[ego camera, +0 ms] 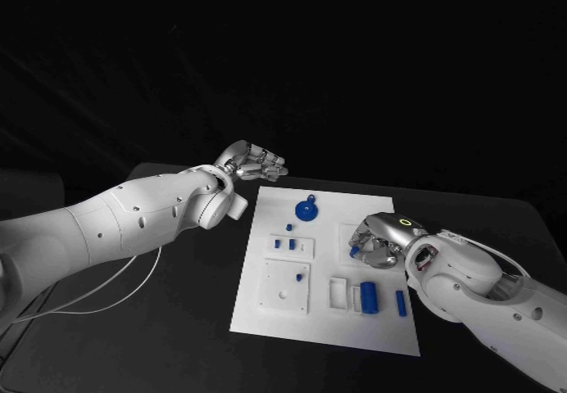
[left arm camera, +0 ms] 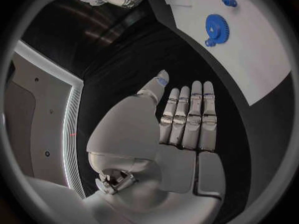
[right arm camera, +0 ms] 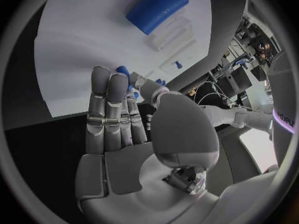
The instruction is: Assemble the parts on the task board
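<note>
The white task board (ego camera: 325, 327) lies in the middle of the black table. On it are a blue gear (ego camera: 305, 212), small blue pegs (ego camera: 285, 243), a blue cylinder (ego camera: 369, 295) in a white holder and a thin blue bar (ego camera: 401, 303). My right hand (ego camera: 380, 241) hovers over the board's right side, fingers straight and together (right arm camera: 115, 112), a small blue part held between thumb and fingertips; small blue parts (right arm camera: 122, 70) show just past its fingertips, and the cylinder (right arm camera: 157, 7) lies beyond. My left hand (ego camera: 251, 162) is off the board's far left corner, flat and empty (left arm camera: 184, 119), with the gear (left arm camera: 217, 28) ahead of it.
A white square plate (ego camera: 288, 286) with a small blue peg sits at the board's near left. A thin white cable (ego camera: 112, 291) runs across the table left of the board. Bare black tabletop surrounds the board (left arm camera: 249, 55).
</note>
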`<state>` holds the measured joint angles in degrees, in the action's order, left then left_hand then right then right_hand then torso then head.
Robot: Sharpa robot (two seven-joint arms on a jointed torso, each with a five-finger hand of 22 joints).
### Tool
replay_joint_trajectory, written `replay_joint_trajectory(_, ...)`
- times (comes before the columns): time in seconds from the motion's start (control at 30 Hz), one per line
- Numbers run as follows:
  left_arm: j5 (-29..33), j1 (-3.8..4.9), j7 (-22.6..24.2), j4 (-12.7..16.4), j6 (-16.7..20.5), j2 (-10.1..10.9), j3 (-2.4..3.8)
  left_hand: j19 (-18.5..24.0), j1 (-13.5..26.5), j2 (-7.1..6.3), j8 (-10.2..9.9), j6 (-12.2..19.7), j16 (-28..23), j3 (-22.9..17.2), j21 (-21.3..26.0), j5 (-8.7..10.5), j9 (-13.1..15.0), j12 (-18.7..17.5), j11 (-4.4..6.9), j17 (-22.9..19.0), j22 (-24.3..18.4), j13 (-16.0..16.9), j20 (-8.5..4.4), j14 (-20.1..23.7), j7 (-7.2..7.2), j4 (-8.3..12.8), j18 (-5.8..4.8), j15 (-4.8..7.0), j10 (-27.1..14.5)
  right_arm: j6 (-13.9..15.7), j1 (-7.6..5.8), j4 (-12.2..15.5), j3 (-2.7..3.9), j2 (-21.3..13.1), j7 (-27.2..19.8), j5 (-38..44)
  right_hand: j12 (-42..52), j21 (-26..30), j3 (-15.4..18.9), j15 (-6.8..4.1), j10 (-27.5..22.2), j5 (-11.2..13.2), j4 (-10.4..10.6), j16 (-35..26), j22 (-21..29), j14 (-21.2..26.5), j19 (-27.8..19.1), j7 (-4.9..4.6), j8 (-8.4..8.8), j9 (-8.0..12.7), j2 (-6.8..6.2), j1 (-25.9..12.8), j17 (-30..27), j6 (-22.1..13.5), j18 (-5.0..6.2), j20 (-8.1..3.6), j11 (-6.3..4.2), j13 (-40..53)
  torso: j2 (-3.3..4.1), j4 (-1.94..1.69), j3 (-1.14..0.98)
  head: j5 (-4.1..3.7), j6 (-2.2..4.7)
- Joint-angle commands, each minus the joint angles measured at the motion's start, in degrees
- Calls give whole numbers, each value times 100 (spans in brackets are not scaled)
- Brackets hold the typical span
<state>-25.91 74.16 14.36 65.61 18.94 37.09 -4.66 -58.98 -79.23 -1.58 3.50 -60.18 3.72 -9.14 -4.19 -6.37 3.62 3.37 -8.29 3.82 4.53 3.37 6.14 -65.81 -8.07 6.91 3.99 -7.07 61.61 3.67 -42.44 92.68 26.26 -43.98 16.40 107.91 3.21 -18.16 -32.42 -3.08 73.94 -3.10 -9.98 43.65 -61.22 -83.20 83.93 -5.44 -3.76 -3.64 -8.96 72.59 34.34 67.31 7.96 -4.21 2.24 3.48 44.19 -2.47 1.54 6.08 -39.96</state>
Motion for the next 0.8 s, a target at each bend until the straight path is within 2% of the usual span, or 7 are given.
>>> replay_joint_trajectory(0.03, 86, 1, 60, 2, -94, -7, 5, 11, -14, 56, 6, 12, -20, 30, -24, -11, -6, -1, 4, 0, -9, -5, 23, 22, -9, 6, -77, -9, -34, -60, 9, -14, -16, 24, -9, 61, 22, 23, 99, -24, 33, 36, 14, -2, 8, -11, 160, 6, 15, -6, 54, 17, 12, 45, -57, -41, -1, 3, 0, 1, 2, -4, -6)
replay_joint_trajectory(0.23, 104, 1, 60, -2, -105, -12, 5, 12, -22, 63, 6, 13, -19, 23, -24, -24, -6, -1, 4, 0, -9, -5, 23, 22, -11, 14, -76, -9, -36, -40, 9, -48, -44, 57, 33, 89, 20, 50, 184, -19, 9, 36, 44, -16, 14, -13, 172, 1, 19, -4, 41, -14, 22, 23, -63, -43, 9, 1, 2, 0, 1, -13, -12)
replay_joint_trajectory(0.43, 108, 1, 58, -5, -105, -13, 6, 12, -22, 63, 6, 13, -19, 23, -24, -24, -6, -1, 4, 0, -9, -5, 23, 22, -11, 14, -76, -9, -36, -31, 9, -73, -106, 87, 66, 112, 18, 84, 307, 8, -118, 27, 106, -32, 34, -18, 175, -13, 22, 0, -80, -122, 18, -71, -50, -17, 50, 1, 0, -3, 2, -15, -23)
replay_joint_trajectory(0.53, 109, 1, 58, -5, -104, -12, 6, 12, -22, 63, 6, 13, -19, 23, -24, -24, -6, -1, 4, 0, -9, -5, 23, 22, -11, 14, -76, -9, -36, -33, 9, -80, -123, 98, 71, 116, 22, 114, 348, 17, -132, 22, 143, -42, 55, -24, 187, -14, 17, -3, -83, -90, 11, -80, -23, 4, 54, 4, -1, -1, 2, -15, -22)
replay_joint_trajectory(0.7, 110, 2, 59, -5, -103, -11, 6, 12, -22, 63, 6, 13, -19, 23, -24, -24, -6, -1, 4, 0, -9, -5, 23, 22, -11, 14, -76, -9, -36, -10, 9, -84, -138, 110, 77, 136, 22, 118, 257, 0, -59, 28, 135, -39, 49, -25, 198, -1, 16, -6, -29, -5, 14, -5, -21, -5, 30, 4, -1, -2, 3, -15, -24)
replay_joint_trajectory(0.8, 111, 2, 60, -4, -102, -9, 6, 12, -22, 63, 6, 13, -19, 23, -24, -24, -6, -1, 4, 0, -9, -5, 23, 22, -11, 14, -76, -9, -36, 83, 9, -79, -141, 115, 82, 186, 47, 100, 64, -48, 172, 33, 72, -35, 20, -17, 195, 46, -23, -30, 108, 129, 27, 207, -45, -39, -56, 19, -1, -2, 3, -15, -24)
